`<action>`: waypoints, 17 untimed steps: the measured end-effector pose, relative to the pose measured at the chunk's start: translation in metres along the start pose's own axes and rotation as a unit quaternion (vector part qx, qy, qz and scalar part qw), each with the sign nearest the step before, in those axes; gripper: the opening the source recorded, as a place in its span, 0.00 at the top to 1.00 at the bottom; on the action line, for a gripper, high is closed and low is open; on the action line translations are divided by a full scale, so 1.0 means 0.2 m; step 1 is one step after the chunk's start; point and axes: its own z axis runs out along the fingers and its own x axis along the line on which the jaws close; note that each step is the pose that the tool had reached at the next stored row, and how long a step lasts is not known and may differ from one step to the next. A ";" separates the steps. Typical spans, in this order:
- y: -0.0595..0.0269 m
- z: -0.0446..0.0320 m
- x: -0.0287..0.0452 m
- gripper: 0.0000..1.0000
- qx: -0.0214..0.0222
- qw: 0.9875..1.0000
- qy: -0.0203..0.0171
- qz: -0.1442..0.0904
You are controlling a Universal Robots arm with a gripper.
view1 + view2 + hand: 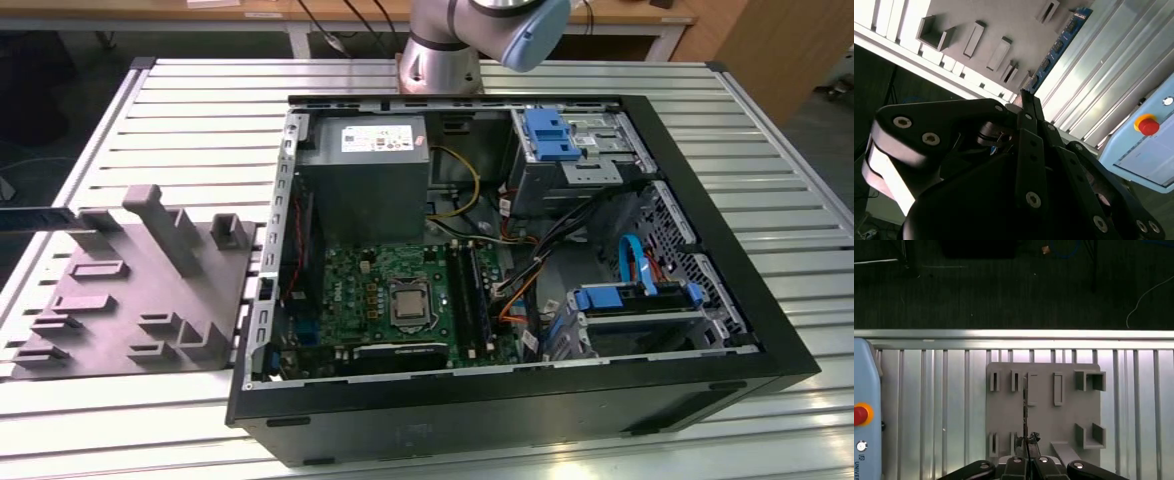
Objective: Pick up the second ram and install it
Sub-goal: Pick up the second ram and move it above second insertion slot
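Observation:
The second ram [1059, 45] is a narrow bluish-green board with dark chips, and it sticks out from the fingertips of my gripper [1024, 96], which is shut on one end of it. In the first wrist view the ram [1025, 405] shows edge-on as a thin dark line over the grey slotted fixture [1064, 425], running away from my gripper [1027, 442]. In the exterior view the ram [40, 217] pokes in from the view's left edge, just above the fixture [127, 300]. The long black motherboard slots [467, 290] lie inside the open computer case.
The open black computer case [694, 310] lies on the ribbed metal table [200, 110], to the exterior view's right of the fixture. Inside are a grey power supply [363, 170], blue drive brackets [550, 135] and cables. A blue pendant with a red button [860, 415] lies on the table beside the fixture.

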 end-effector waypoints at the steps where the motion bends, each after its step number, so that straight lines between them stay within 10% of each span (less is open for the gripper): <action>1: 0.000 -0.020 -0.001 0.89 0.000 1.000 0.000 0.000; 10: 0.004 -0.137 -0.005 0.89 0.000 1.000 -0.001 0.000; 17: 0.005 -0.155 -0.006 0.89 0.000 1.000 -0.003 0.000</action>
